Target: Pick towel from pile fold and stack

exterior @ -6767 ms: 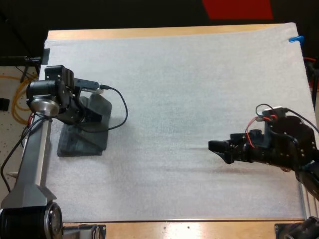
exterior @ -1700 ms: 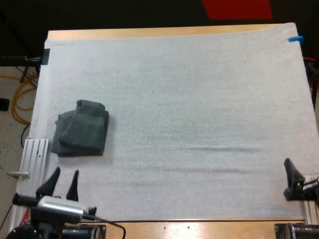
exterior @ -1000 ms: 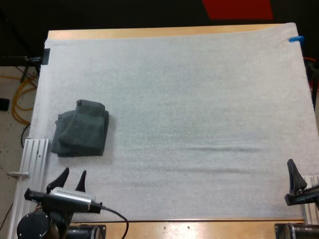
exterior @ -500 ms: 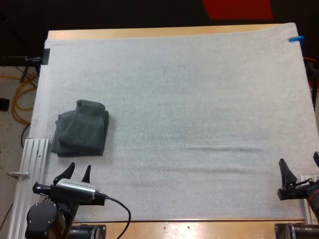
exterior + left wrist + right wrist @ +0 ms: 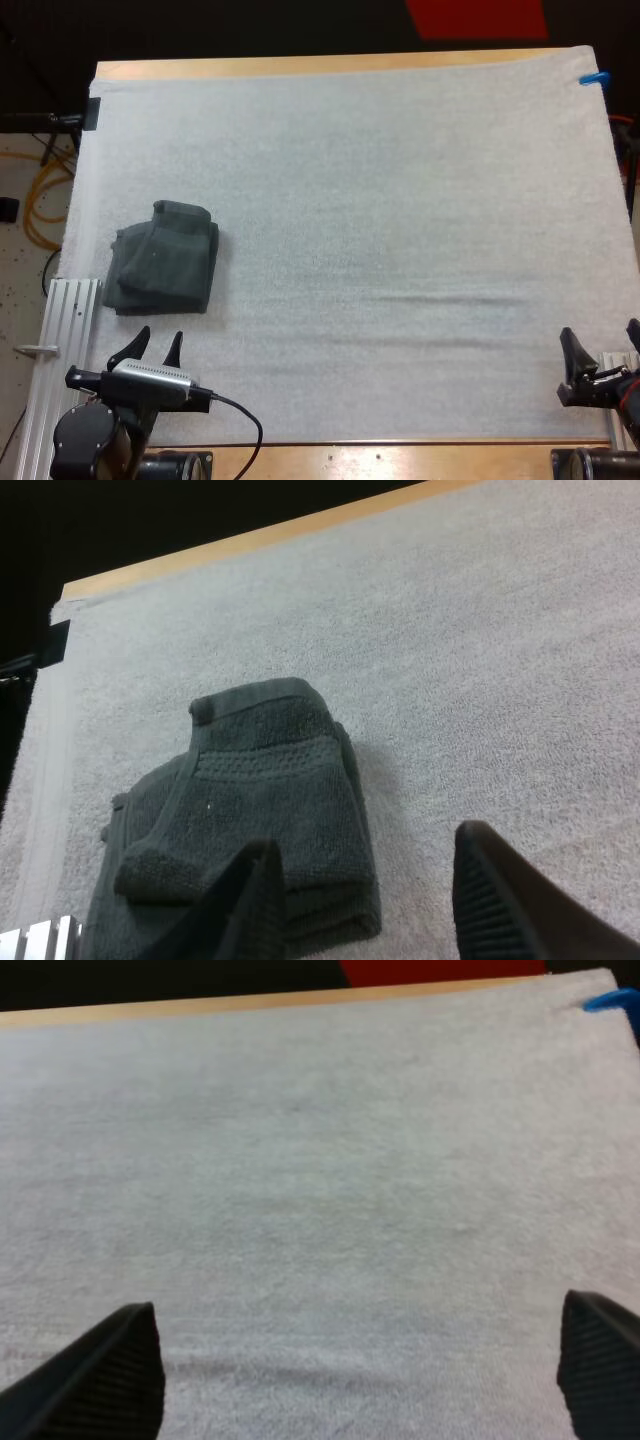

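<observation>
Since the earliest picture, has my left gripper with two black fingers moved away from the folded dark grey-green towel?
Yes. The left gripper, then over the folded dark grey-green towel, has pulled back toward the white mat's near edge; the towel stayed put.

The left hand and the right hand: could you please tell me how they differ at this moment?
The left hand sits just short of the folded towel; the right hand faces bare mat. The right hand is opened wider than the left hand. Both are open, holding nothing.

Folded grey-green towel stack (image 5: pixel 162 259) on mat (image 5: pixel 400 200)
</observation>
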